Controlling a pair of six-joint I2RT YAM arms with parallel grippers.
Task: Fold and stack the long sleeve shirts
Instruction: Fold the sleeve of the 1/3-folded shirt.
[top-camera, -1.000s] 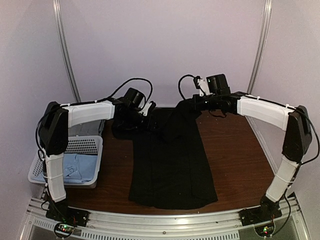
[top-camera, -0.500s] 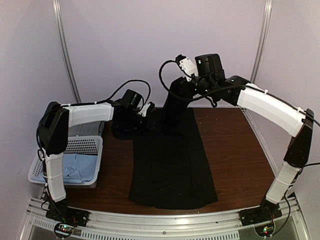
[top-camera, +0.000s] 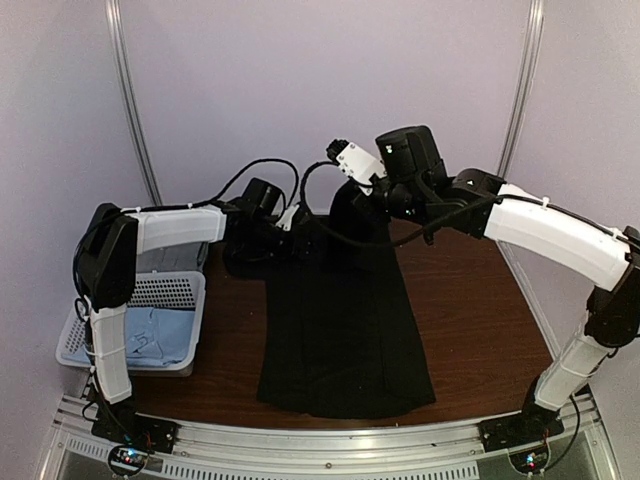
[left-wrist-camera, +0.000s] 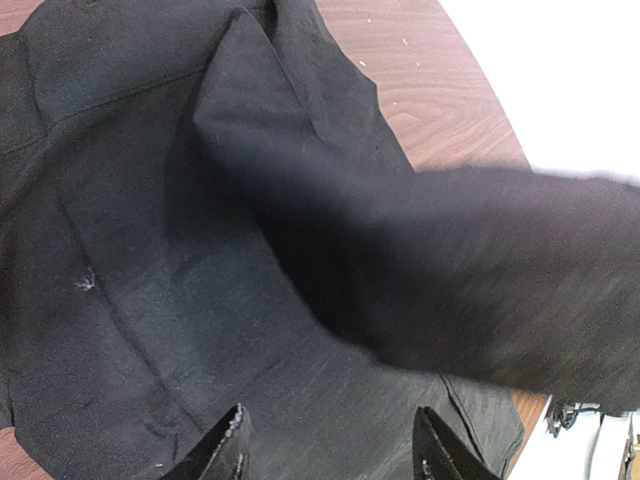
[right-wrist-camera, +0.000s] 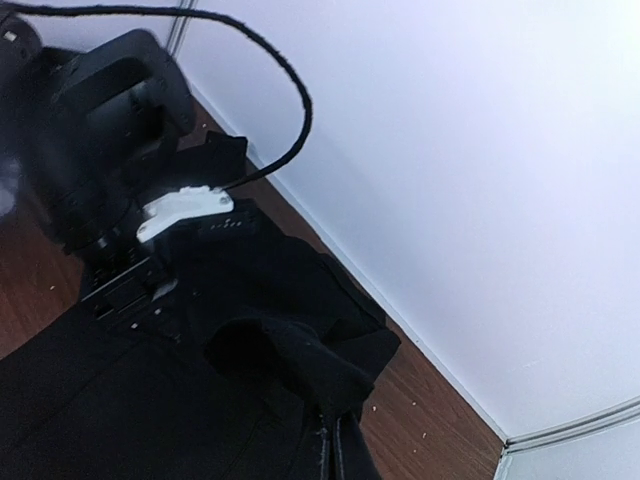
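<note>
A large black long sleeve shirt (top-camera: 345, 330) lies lengthwise down the middle of the brown table (top-camera: 470, 300). Its tiny white mark (left-wrist-camera: 85, 283) shows in the left wrist view. My right gripper (right-wrist-camera: 335, 445) is shut on the shirt's far right part and holds that bunched fold (right-wrist-camera: 300, 350) up above the table. Seen from above, the right gripper (top-camera: 348, 205) hangs over the shirt's far end. My left gripper (left-wrist-camera: 335, 450) stands open just over the flat cloth at the far left corner (top-camera: 298, 238), with nothing between its fingers. A light blue shirt (top-camera: 155, 335) lies in the basket.
A white lattice basket (top-camera: 185, 300) sits at the table's left edge beside the left arm. The back wall runs close behind the shirt's far end. Bare brown wood lies to the right of the shirt.
My right arm has risen and swung to the left, carrying the shirt's far right part up and over toward the left gripper. The left arm has stayed in place, open.
</note>
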